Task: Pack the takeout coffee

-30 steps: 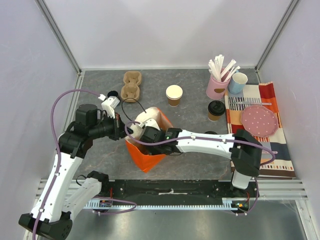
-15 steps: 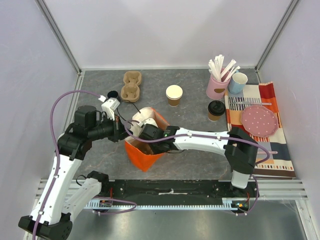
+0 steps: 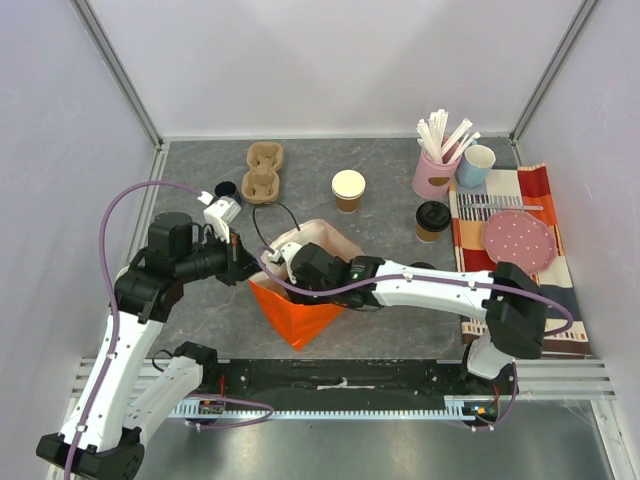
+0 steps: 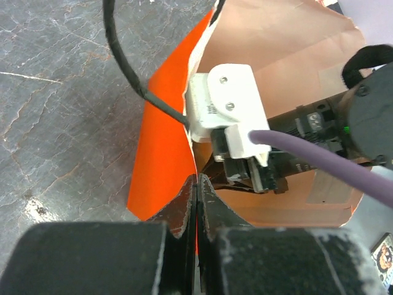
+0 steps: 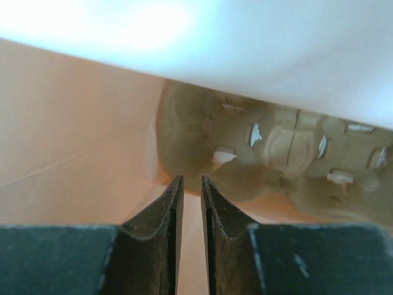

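Note:
One kraft takeout coffee cup (image 3: 348, 190) wears a cream-white lid, at the back centre. The other cup (image 3: 432, 221) wears its black lid, right of it. A dark cup stands at the back left. My left gripper (image 4: 196, 179) is shut on the left edge of the orange paper bag (image 3: 300, 312). My right gripper (image 5: 189, 179) reaches inside the bag, its jaws a narrow slit apart. Its tips sit at the rim of a moulded pulp carrier (image 5: 270, 160) inside the bag. Whether they pinch that rim cannot be told.
A second pulp cup carrier (image 3: 263, 170) lies at the back left. A pink cup of white sticks (image 3: 434, 172) and a light blue cup (image 3: 477, 165) stand at the back right. A striped cloth (image 3: 560, 290) with a pink plate (image 3: 518, 240) covers the right side.
The right gripper's jaws have narrowed inside the bag. The right arm's elbow has swung right, and the bag's mouth has spread and shifted a little right. The left gripper keeps its hold.

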Available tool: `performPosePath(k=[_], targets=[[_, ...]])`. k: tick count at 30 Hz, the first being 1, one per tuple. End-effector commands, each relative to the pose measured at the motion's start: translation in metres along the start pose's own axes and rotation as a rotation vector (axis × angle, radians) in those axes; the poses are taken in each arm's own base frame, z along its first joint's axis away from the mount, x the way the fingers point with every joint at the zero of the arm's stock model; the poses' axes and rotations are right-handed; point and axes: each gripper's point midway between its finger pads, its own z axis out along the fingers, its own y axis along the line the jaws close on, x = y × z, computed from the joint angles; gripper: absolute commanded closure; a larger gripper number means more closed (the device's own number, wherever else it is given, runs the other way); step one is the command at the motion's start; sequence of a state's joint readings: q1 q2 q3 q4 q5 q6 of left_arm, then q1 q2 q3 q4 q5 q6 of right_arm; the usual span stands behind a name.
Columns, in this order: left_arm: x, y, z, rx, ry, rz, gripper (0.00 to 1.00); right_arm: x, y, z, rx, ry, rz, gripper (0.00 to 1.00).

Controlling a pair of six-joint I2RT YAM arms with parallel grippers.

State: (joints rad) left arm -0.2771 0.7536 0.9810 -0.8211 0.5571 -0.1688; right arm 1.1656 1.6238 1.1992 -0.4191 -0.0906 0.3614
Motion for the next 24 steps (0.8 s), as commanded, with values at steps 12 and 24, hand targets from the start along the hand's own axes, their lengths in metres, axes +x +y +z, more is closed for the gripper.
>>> performPosePath(k=[12,24], targets=[[-0.008,-0.012,-0.005,0.062,-0.036,0.106,0.98,0.016,-0.015,0.009,0.1,0.129,0.06,0.4],[-0.006,-0.023,-0.008,0.12,-0.028,0.142,0.98,-0.081,0.027,-0.057,0.011,-0.113,0.041,0.02]])
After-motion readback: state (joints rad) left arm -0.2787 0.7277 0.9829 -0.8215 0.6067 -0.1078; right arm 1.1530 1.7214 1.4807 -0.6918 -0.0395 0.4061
